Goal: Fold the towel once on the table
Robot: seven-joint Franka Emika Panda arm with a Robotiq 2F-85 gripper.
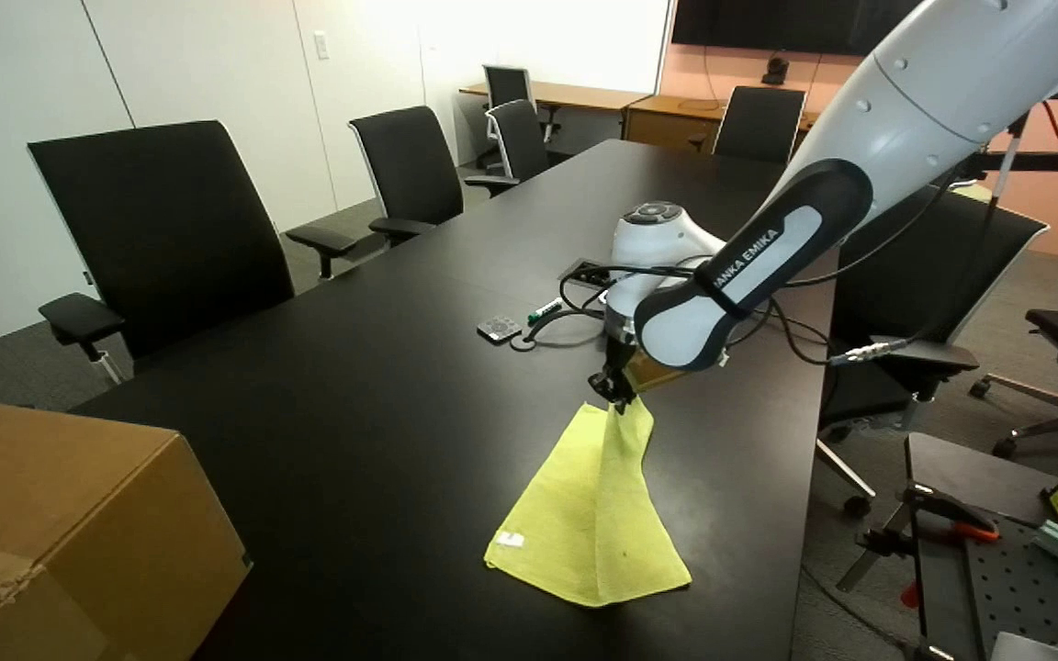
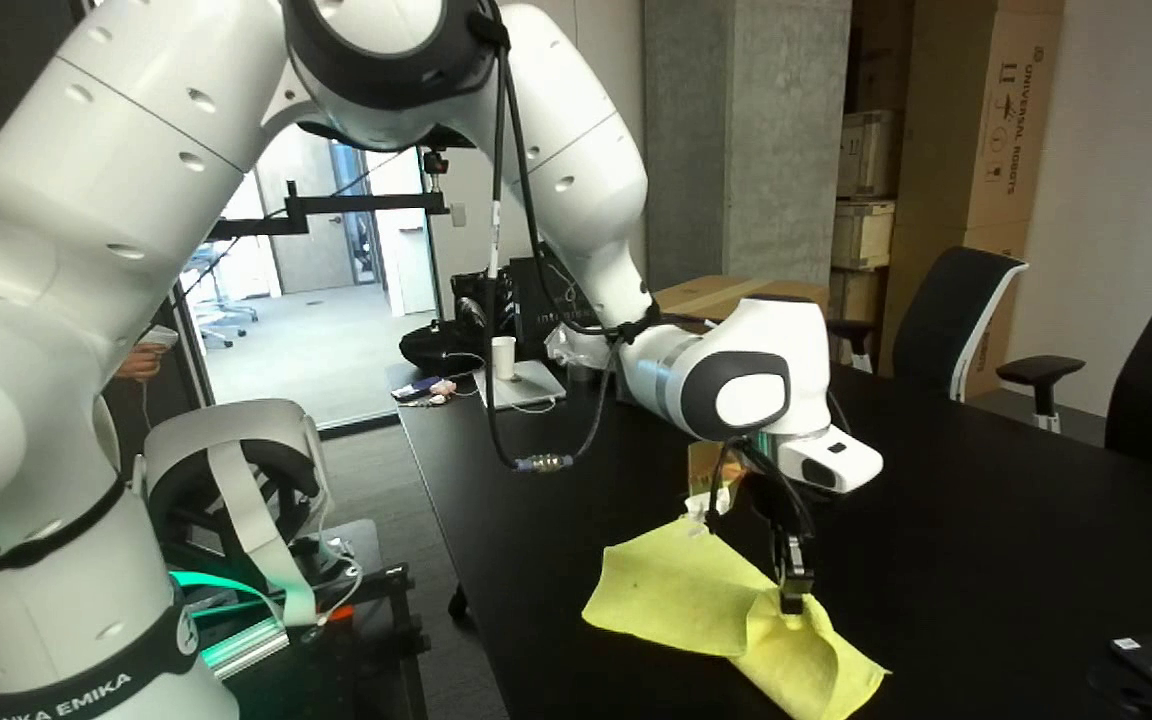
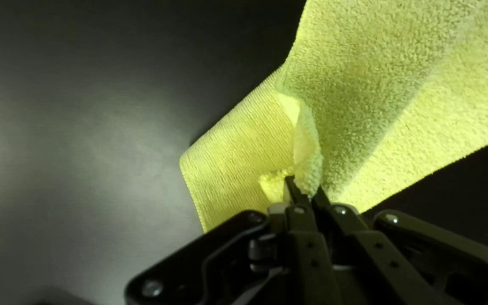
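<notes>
The yellow-green towel [image 1: 557, 523] lies on the long black table [image 1: 382, 441]. My gripper [image 1: 619, 404] is shut on an edge of the towel at its far end in this exterior view. The towel [image 2: 676, 590] also shows in an exterior view with the gripper [image 2: 794, 603] pinching it close to the table top. In the wrist view the fingertips [image 3: 306, 190] hold a bunched fold of the towel [image 3: 367, 72]. One flap rises toward the fingers. A flat corner lies to the left of them, beneath the held part. The part between the fingers is partly hidden.
A brown cardboard box [image 1: 79, 523] sits at the table's near left. A small dark grey square pad [image 1: 499, 330], a green marker [image 1: 545, 310] and cables lie behind the gripper. A laptop [image 2: 526, 388] with a paper cup [image 2: 503, 357] is on the table. Office chairs [image 1: 162, 239] line it.
</notes>
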